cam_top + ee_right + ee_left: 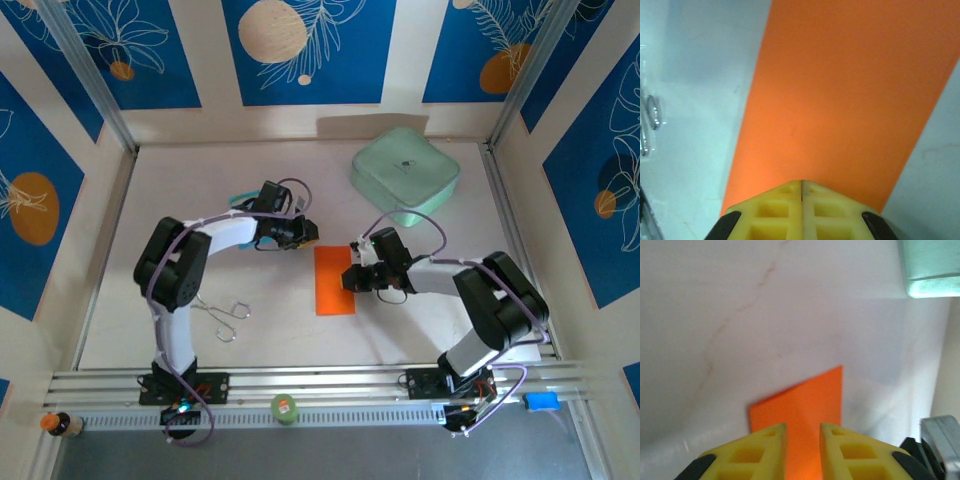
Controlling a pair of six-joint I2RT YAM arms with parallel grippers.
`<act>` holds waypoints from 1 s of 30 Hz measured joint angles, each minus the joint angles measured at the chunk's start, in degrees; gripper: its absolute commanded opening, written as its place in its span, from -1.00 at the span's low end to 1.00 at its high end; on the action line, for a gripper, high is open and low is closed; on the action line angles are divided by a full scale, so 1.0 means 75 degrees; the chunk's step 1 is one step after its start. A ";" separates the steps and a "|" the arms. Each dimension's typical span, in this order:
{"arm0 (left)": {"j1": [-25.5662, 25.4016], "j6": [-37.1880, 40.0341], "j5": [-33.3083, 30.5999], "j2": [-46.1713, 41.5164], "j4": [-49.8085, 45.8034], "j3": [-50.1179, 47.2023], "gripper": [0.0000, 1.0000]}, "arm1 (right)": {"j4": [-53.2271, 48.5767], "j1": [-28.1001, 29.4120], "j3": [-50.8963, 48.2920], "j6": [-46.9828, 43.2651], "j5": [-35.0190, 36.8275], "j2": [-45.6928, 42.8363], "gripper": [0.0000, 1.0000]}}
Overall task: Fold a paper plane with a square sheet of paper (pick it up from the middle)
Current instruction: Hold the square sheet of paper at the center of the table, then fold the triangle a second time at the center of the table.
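From above, the orange sheet of paper lies flat on the white table as an upright rectangle between the two arms. The left gripper sits at its far left corner and the right gripper at its right edge. The left wrist camera adds that this gripper's yellow fingers stand slightly apart, with the paper seen through the gap, and a corner of the mint-green box beyond. The right wrist camera shows its fingers pressed together over the paper; whether they nip it is hard to tell. Metal rings show at its left, matching the wire loops seen from above. The box is closed, and the small dark mark on its lid is too small to read.
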 measured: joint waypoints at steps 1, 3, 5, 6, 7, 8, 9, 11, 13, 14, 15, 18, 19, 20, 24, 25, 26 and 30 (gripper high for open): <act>-0.0015 0.0003 0.0023 -0.0236 0.0073 -0.0140 -0.48 | -0.0105 0.0055 0.0000 0.0073 0.0052 -0.0224 -0.55; -0.0090 0.0009 0.0102 -0.0562 0.0213 -0.0335 -0.48 | -0.0350 0.0181 0.0029 0.0204 0.0312 -0.0731 -0.33; -0.0178 0.0082 0.0221 -0.0723 0.0332 -0.0478 -0.48 | -0.0740 0.0306 0.0152 0.0356 0.0828 -0.1332 -0.17; -0.0233 0.0105 0.0265 -0.0734 0.0399 -0.0539 -0.48 | -0.0918 0.0341 0.0213 0.0411 0.1075 -0.1568 -0.10; -0.0294 0.0128 0.0294 -0.0731 0.0437 -0.0603 -0.49 | -0.1137 0.0382 0.0291 0.0516 0.1384 -0.1868 -0.01; -0.0353 0.0143 0.0329 -0.0717 0.0437 -0.0664 -0.49 | -0.1279 0.0399 0.0332 0.0568 0.1629 -0.2095 0.01; -0.0405 0.0140 0.0370 -0.0688 0.0440 -0.0720 -0.49 | -0.1440 0.0396 0.0361 0.0659 0.1926 -0.2355 0.01; -0.0478 0.0140 0.0443 -0.0583 0.0446 -0.0743 -0.49 | -0.1746 0.0370 0.0370 0.0877 0.2468 -0.2818 -0.05; -0.0519 0.0143 0.0510 -0.0420 0.0522 -0.0740 -0.49 | -0.2034 0.0256 0.0350 0.1218 0.2871 -0.3223 -0.32; -0.0533 0.0140 0.0536 -0.0335 0.0536 -0.0723 -0.49 | -0.2116 0.0172 0.0318 0.1434 0.2973 -0.3360 -0.44; -0.0539 0.0140 0.0583 -0.0204 0.0571 -0.0691 -0.50 | -0.2168 0.0035 0.0236 0.1714 0.3048 -0.3529 -0.55; -0.0539 0.0143 0.0638 0.0181 0.0580 -0.0536 -0.50 | -0.2028 -0.0629 -0.0245 0.2226 0.2611 -0.3864 -0.71; -0.0539 0.0143 0.0656 0.0303 0.0560 -0.0449 -0.50 | -0.1953 -0.0895 -0.0469 0.2352 0.2320 -0.3917 -0.72; -0.0539 0.0149 0.0659 0.0405 0.0525 -0.0356 -0.51 | -0.1900 -0.1099 -0.0632 0.2457 0.2087 -0.3926 -0.72; -0.0539 0.0300 0.0711 0.0778 0.0289 0.0192 -0.50 | -0.1900 -0.1413 -0.1023 0.2632 0.1163 -0.3923 -0.71; -0.0539 0.0335 0.0723 0.0839 0.0248 0.0318 -0.51 | -0.1886 -0.1376 -0.1020 0.2649 0.1020 -0.3923 -0.70; -0.0539 0.0347 0.0743 0.0892 0.0227 0.0414 -0.51 | -0.1865 -0.1332 -0.1020 0.2664 0.0921 -0.3923 -0.70; -0.0536 0.0408 0.0799 0.1119 0.0169 0.0627 -0.51 | -0.1894 -0.1029 -0.1020 0.2833 0.0775 -0.3923 -0.64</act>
